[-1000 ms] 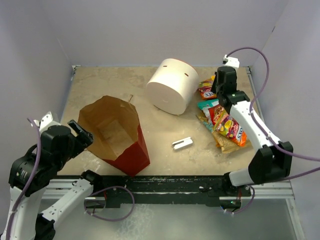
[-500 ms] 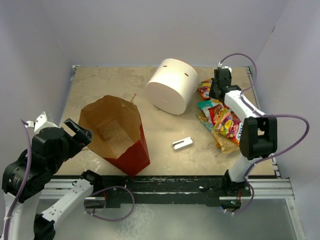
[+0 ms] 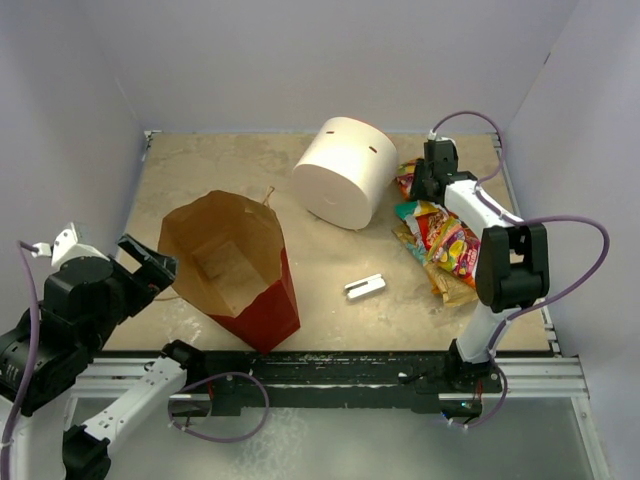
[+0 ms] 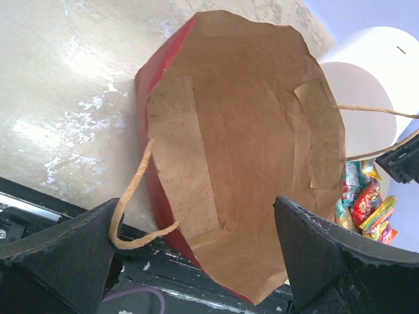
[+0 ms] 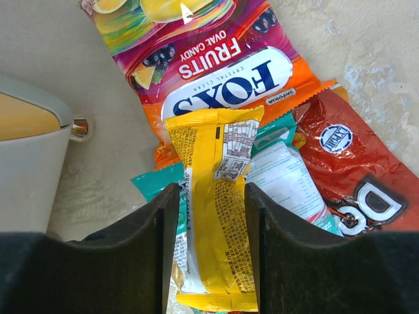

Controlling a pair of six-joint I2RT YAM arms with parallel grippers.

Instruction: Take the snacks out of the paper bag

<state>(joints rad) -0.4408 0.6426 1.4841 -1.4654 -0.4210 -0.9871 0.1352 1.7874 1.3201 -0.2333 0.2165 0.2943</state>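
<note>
The paper bag (image 3: 230,265) stands open at the table's front left, red outside and brown inside; the left wrist view (image 4: 242,150) shows no packet in it. The snacks (image 3: 450,245) lie in a pile at the right. My right gripper (image 3: 428,183) is at the pile's far end. In the right wrist view its jaws (image 5: 213,248) are opening around a yellow packet (image 5: 216,196), above an orange FOX'S packet (image 5: 216,72), a teal packet (image 5: 281,176) and a red packet (image 5: 353,170). My left gripper (image 3: 150,265) is open and empty, left of the bag.
A big white cylinder (image 3: 343,170) lies on its side behind the bag, next to the snack pile. A small grey metal bracket (image 3: 365,287) lies between the bag and the pile. Grey walls close off the back and both sides.
My right gripper has moved a little left and nearer along the pile's far end, and its arm has folded back. My left arm has risen a little.
</note>
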